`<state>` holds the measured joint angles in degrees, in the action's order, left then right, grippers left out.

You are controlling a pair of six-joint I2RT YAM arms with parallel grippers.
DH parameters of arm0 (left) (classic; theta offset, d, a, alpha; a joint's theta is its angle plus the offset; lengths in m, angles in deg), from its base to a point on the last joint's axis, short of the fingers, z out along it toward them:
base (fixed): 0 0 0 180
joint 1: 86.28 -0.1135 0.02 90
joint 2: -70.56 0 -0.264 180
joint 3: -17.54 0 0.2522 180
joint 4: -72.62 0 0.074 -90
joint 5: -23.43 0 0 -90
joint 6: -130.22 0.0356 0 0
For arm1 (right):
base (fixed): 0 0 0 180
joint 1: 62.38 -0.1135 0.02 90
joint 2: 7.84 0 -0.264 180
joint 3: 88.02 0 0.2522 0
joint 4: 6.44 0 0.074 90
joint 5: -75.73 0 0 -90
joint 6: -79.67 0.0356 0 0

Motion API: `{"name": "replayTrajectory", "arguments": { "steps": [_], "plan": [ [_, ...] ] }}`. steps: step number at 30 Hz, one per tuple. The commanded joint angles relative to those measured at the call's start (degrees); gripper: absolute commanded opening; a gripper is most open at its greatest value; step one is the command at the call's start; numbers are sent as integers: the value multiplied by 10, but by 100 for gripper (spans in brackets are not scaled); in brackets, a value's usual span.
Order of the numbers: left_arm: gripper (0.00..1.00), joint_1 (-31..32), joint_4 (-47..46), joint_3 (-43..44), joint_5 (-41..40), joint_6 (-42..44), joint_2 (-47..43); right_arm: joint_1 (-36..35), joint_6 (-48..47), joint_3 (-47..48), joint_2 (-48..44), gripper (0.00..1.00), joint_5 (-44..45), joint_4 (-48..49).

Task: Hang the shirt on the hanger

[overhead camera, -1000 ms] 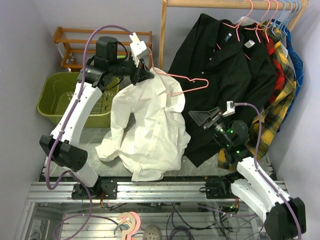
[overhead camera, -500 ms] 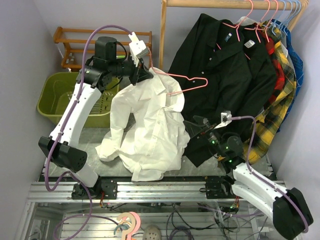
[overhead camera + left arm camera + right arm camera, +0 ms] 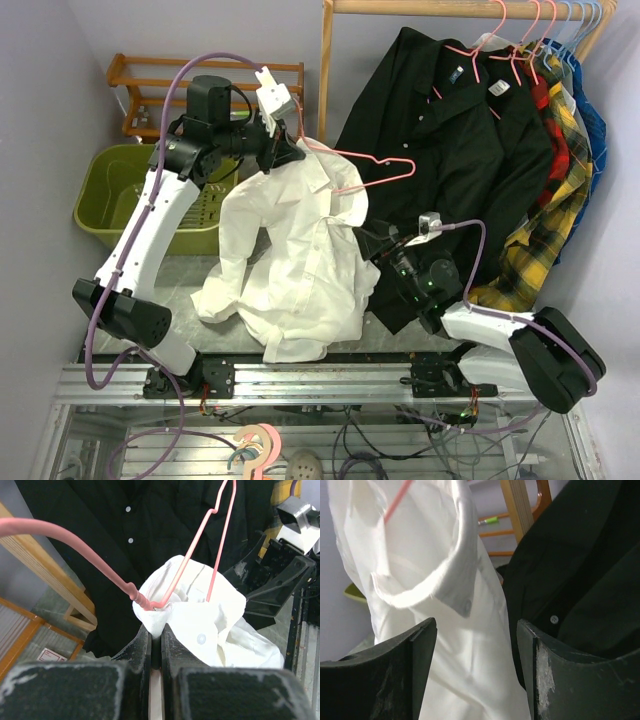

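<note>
My left gripper (image 3: 288, 150) is raised at the back and shut on a fold of the white shirt (image 3: 300, 260) at the neck of the pink hanger (image 3: 378, 166). In the left wrist view the fingertips (image 3: 155, 628) pinch white fabric (image 3: 200, 615) just under the hanger's twisted neck (image 3: 141, 600). The hanger's wire runs right out of the collar, and the shirt hangs down to the table. My right gripper (image 3: 372, 240) is open beside the shirt's right edge. In the right wrist view (image 3: 477, 627) the shirt's collar and front (image 3: 445, 605) lie between and beyond the open fingers.
A black shirt (image 3: 450, 150) hangs from the wooden rail (image 3: 327, 60) right behind my right gripper, with plaid shirts (image 3: 560, 190) and light blue hangers (image 3: 592, 18) further right. A green basket (image 3: 115, 190) and a wooden rack (image 3: 140, 80) stand at the left.
My right gripper has moved left and down, from in front of the black shirt to the white shirt's right edge. The left gripper, shirt and hanger have stayed put.
</note>
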<state>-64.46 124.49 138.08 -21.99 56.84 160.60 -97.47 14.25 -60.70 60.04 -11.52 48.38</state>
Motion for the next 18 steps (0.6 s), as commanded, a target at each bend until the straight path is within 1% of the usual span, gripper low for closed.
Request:
{"name": "replayTrajectory", "arguments": {
  "steps": [1,4,5,7,9,13,15,16,18],
  "plan": [
    [7,4,-2,-6,-1,8,-15,-5,-8,27,12,66,13,74],
    [7,4,-4,-12,0,8,-14,-5,-1,33,20,67,10,78],
    [7,4,-4,-14,1,8,-14,-5,1,36,24,66,10,81],
    [7,4,-5,-19,2,7,-13,-5,5,41,38,61,11,87],
    [7,4,-5,-21,2,8,-13,-5,5,49,60,50,8,95],
    [7,5,0,-20,0,10,-13,-5,13,54,108,16,14,127],
    [7,5,6,-17,-2,15,-12,-4,11,54,125,2,28,140],
    [7,5,11,-15,-4,20,-12,-4,9,52,127,0,36,141],
    [7,5,27,-13,-12,36,-12,-4,-5,45,123,0,58,143]
  ]
}}
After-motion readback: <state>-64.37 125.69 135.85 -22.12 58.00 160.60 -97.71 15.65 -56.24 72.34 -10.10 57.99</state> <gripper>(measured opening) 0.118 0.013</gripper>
